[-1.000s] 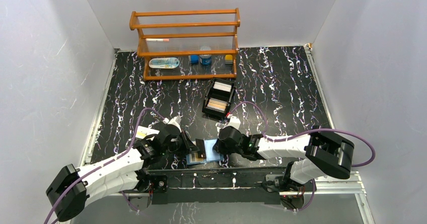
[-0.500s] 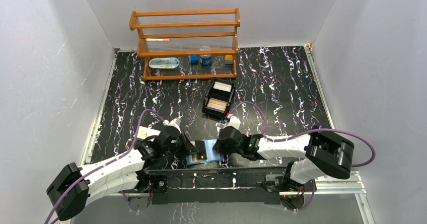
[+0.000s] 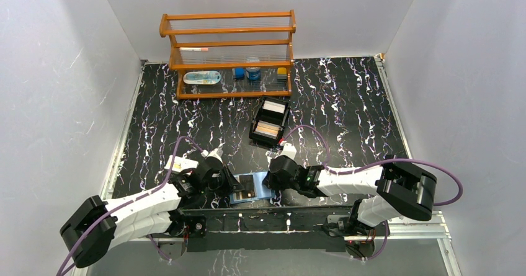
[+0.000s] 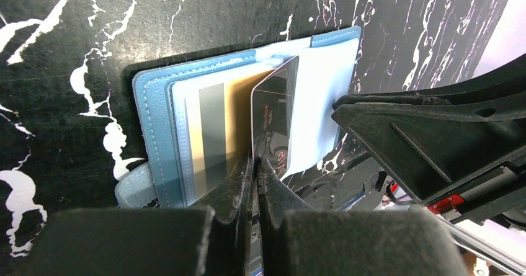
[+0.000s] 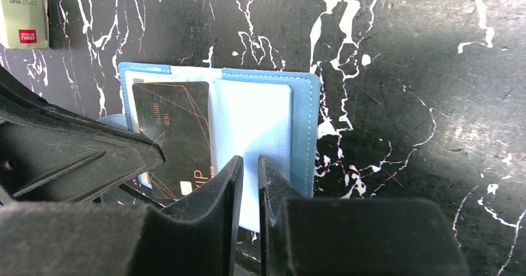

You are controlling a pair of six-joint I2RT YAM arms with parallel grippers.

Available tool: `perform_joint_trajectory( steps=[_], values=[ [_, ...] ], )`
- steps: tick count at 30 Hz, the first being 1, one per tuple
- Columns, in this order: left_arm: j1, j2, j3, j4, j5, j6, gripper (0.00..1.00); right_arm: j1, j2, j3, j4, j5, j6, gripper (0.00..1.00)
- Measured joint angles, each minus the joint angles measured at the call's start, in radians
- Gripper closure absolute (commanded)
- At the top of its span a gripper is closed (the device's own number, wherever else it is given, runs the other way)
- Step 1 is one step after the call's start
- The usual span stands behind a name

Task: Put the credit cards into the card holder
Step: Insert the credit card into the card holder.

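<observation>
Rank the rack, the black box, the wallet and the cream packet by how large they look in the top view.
1. rack
2. black box
3. wallet; it is partly covered, so its place against the box is unsure
4. packet, clearly the smallest

Open blue holder on black marbled table, a dark card over its left half.
The left gripper holds the card at its lower left. The right gripper has its fingers a narrow gap apart over the pale right page; grip unclear. A cream packet lies top left.
</observation>
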State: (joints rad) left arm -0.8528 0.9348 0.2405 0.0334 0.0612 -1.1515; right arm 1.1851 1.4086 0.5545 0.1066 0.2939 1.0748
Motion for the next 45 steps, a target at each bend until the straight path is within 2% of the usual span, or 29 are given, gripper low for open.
perform_joint_trajectory(
  steps=[11, 24, 29, 37, 41, 45],
  values=[
    [0.0, 0.028, 0.069, -0.097, 0.013, 0.033, 1.0, 0.002, -0.026, 0.0, -0.07, 0.035, -0.005, 0.76],
    [0.001, 0.128, 0.104, -0.06, 0.037, 0.074, 1.0, 0.002, -0.018, 0.005, -0.071, 0.037, -0.005, 0.76],
    [0.001, 0.164, 0.124, -0.056, 0.044, 0.093, 0.98, 0.002, -0.026, 0.01, -0.091, 0.039, -0.006, 0.73],
    [0.0, 0.23, 0.174, -0.062, 0.053, 0.103, 1.0, 0.001, -0.088, 0.01, -0.231, 0.078, -0.013, 0.63],
    [0.0, 0.272, 0.181, -0.027, 0.069, 0.092, 1.0, 0.0, -0.09, -0.002, -0.233, 0.079, -0.008, 0.63],
    [0.0, 0.288, 0.181, -0.003, 0.077, 0.076, 1.0, 0.0, -0.09, -0.008, -0.219, 0.076, -0.008, 0.68]
  ],
)
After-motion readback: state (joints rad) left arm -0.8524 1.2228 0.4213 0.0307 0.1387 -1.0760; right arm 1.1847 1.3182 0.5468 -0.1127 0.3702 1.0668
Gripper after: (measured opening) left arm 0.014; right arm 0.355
